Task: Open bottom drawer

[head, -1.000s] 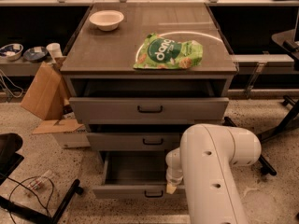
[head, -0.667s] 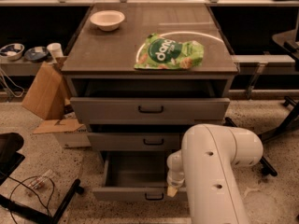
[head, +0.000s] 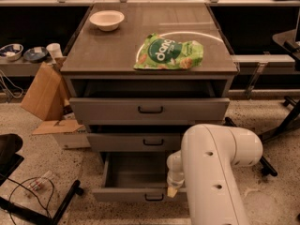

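The bottom drawer (head: 123, 194) of the grey cabinet stands pulled out, with its plain grey inside showing and its small dark bar handle (head: 154, 198) on the low front. My gripper (head: 172, 190) is at the end of the white arm (head: 213, 172), right at the top edge of the drawer front, just right of the handle. Most of it is hidden by the arm. The middle drawer (head: 140, 142) and the top drawer (head: 149, 109) are each pulled out a little.
On the cabinet top (head: 112, 50) lie a green snack bag (head: 169, 54) and a white bowl (head: 107, 19). A cardboard box (head: 44, 93) stands to the left of the cabinet. Cables (head: 28, 191) and a dark chair base (head: 61, 205) lie on the floor at the lower left. A black stand leg (head: 286, 121) is at the right.
The bottom drawer front has slid a little further out toward the camera, and the arm's end has moved with it.
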### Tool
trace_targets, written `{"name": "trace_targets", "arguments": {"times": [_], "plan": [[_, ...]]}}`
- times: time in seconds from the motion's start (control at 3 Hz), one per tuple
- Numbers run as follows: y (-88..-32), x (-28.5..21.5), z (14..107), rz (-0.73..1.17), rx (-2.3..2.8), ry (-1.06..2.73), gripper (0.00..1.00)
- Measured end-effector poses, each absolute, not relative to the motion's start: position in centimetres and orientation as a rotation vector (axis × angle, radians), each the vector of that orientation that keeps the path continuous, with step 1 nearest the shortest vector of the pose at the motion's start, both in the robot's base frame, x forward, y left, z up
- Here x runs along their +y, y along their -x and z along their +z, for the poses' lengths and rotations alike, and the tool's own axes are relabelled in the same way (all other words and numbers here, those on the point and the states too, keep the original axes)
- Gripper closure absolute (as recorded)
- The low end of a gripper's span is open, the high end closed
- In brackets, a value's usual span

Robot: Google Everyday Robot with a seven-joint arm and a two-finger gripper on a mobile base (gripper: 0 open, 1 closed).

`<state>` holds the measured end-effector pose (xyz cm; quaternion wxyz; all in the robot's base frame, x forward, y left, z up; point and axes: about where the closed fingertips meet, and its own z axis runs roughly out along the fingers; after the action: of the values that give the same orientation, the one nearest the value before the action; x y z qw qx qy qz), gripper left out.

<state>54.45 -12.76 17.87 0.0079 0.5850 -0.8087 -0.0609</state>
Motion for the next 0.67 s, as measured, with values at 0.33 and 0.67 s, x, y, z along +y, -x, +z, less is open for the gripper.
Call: {"name": "trace_targets", "arguments": {"times": [0.33, 0.67], "plan": [[-54.45, -12.76, 17.87, -0.190, -2.528, -1.829, 0.59], [-54.45, -12.76, 17.87, -0.190, -2.528, -1.829, 0.36]]}}
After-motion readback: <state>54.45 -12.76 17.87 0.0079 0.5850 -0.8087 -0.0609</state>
